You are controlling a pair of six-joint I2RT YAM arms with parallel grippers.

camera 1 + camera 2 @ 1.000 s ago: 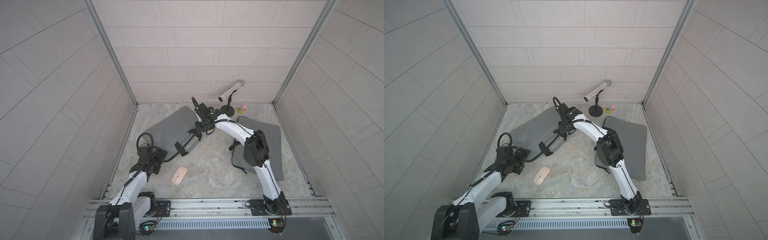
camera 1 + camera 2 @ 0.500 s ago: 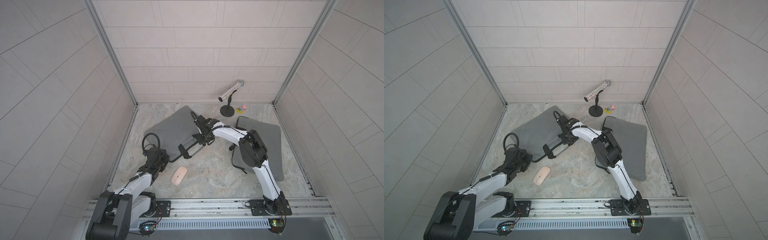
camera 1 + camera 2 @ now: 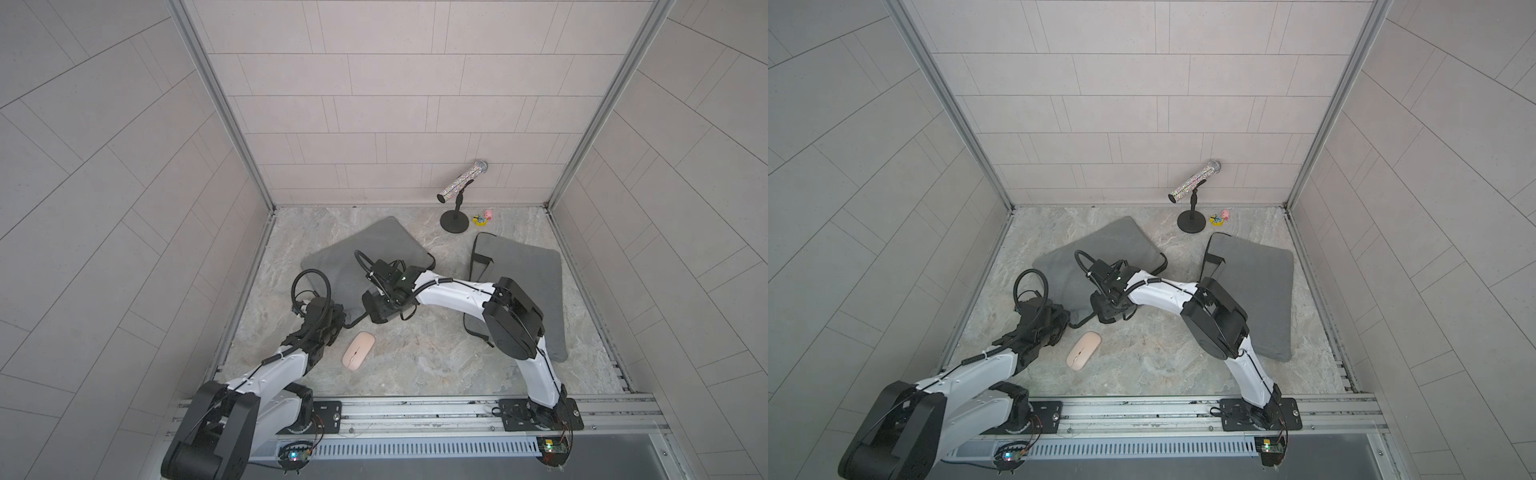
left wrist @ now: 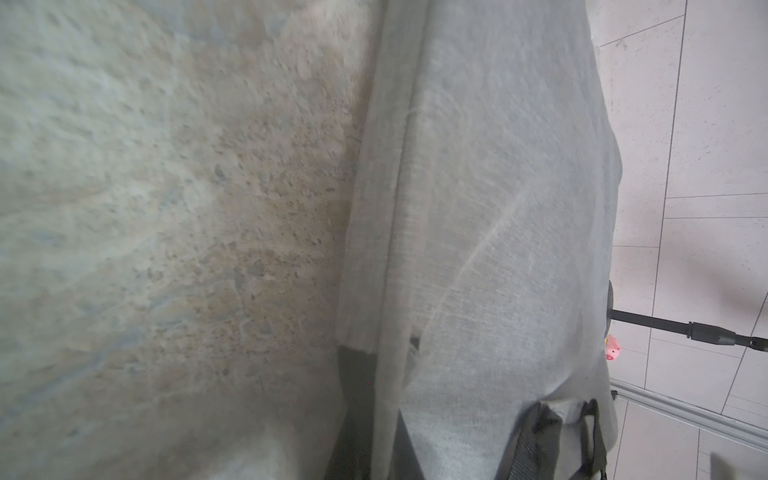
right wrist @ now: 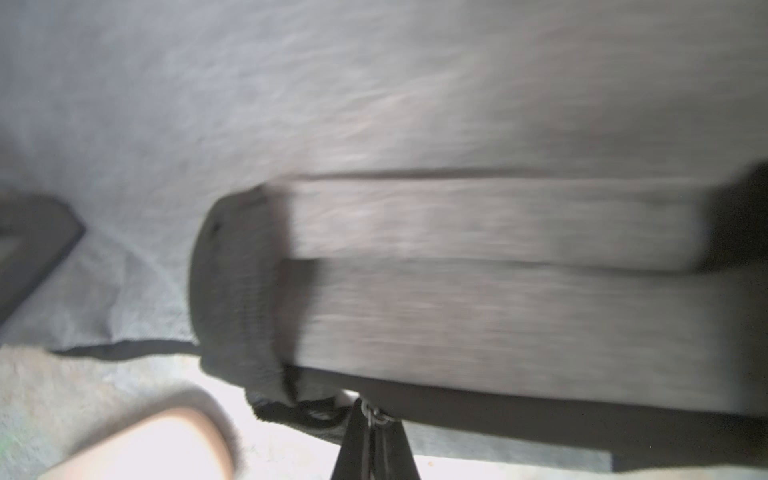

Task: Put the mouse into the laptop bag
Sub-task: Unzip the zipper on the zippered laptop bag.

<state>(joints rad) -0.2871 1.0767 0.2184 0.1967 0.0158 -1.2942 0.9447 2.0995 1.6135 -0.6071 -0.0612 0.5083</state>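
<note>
The pale pink mouse [image 3: 358, 350] [image 3: 1083, 350] lies on the stone floor, just in front of the grey laptop bag [image 3: 365, 253] [image 3: 1100, 249]. It also shows blurred in the right wrist view as the mouse [image 5: 145, 444]. My right gripper [image 3: 384, 307] [image 5: 370, 440] is at the bag's near edge, shut on the metal zipper pull [image 5: 374, 413]. My left gripper [image 3: 337, 321] [image 4: 384, 449] is at the bag's near left corner. It is shut on a strip of the bag's grey edge fabric [image 4: 388, 395], with a dark finger on each side.
A second grey bag [image 3: 523, 291] lies to the right, partly under the right arm. A glittery microphone on a black stand [image 3: 459, 195] and small toys [image 3: 484, 218] stand near the back wall. Tiled walls close in three sides.
My left gripper stayed at the bag's near corner and shut on its edge. My right gripper slid along the bag toward the near side, still shut.
</note>
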